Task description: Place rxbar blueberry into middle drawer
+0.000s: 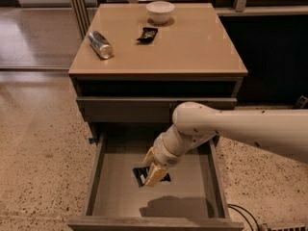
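The rxbar blueberry (140, 176), a flat dark bar, is in my gripper (153, 178), just above or on the floor of the open middle drawer (94, 177). The gripper's yellowish fingers (156, 171) are shut on the bar and cover its middle. The gripper is low inside the tray, left of its middle. My white arm reaches in from the right across the drawer's right wall.
On the cabinet top (197, 47) lie a silver can (100, 44), a white bowl (160, 11) and a small black packet (147, 33). A closed drawer front (120, 109) sits above the open one. A cable (240, 213) lies on the floor at lower right.
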Controlling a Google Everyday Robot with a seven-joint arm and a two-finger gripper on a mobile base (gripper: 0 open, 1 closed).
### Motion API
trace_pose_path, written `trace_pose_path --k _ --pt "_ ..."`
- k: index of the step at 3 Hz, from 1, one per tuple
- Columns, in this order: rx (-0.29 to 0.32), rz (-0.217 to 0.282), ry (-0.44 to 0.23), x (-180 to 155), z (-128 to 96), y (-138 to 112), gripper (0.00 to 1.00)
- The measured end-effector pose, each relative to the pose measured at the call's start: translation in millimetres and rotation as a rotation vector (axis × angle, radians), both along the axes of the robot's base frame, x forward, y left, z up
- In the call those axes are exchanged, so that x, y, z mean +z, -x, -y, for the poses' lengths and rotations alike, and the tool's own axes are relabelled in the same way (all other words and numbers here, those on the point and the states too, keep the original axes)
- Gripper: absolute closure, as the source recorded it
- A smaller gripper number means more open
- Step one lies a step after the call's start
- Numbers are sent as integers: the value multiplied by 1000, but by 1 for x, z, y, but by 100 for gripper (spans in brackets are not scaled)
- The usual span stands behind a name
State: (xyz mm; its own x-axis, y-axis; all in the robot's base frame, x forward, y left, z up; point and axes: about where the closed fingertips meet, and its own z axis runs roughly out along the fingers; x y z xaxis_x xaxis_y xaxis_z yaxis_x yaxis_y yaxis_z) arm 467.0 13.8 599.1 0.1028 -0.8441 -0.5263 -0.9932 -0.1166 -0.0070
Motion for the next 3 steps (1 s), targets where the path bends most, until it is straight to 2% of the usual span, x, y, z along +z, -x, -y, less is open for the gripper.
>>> trace_pose_path --k 1,2,3 --pt "-50 -11 54 -55 -4 25 100" --pt "-85 21 45 -59 -5 18 100" --pt "-85 21 44 -59 -5 18 100"
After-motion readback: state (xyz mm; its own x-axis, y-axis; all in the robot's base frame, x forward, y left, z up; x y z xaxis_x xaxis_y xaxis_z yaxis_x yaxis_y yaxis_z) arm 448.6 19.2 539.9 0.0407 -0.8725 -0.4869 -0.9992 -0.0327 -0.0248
